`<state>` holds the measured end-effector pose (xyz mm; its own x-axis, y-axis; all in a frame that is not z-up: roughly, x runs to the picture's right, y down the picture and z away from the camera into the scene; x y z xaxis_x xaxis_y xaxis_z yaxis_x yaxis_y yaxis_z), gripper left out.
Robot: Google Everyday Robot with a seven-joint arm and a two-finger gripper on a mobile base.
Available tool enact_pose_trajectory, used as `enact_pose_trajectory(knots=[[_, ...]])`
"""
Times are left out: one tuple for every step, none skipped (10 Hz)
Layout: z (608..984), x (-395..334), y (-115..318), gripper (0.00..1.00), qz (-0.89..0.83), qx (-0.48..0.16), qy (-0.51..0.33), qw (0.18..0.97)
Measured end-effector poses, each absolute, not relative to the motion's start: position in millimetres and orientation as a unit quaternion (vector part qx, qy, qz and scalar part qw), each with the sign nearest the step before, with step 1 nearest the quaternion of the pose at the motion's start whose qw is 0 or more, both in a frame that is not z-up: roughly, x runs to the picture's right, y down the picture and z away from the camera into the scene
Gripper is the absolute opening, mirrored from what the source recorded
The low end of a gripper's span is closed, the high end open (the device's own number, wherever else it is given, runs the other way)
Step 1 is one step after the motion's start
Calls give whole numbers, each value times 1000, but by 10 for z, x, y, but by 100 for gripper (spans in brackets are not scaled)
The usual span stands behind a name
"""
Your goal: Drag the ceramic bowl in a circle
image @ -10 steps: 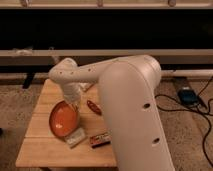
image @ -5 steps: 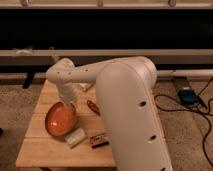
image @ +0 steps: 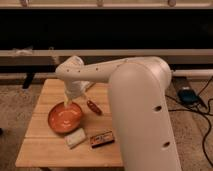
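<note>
The ceramic bowl (image: pixel 64 118) is a shallow orange-red bowl on the left half of the small wooden table (image: pixel 45 150). My gripper (image: pixel 68 103) hangs from the white arm and reaches down above the bowl's far rim, not touching it. The arm's large white body (image: pixel 142 115) fills the right of the view and hides the table's right part.
A whitish cup or packet (image: pixel 75 138) lies just in front of the bowl. A dark snack bar (image: pixel 102 139) lies beside it. A reddish-brown object (image: pixel 93 106) lies right of the bowl. Cables and a dark box (image: pixel 187 95) are on the floor to the right.
The bowl has stayed in about the same place on the table with my gripper above its rim. The other objects have stayed put.
</note>
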<state>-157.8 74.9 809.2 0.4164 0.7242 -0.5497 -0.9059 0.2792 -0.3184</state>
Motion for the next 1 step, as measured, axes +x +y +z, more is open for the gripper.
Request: enact_pose_trajectory(knots=[[8088, -1597, 764, 75, 517, -304, 151, 786]])
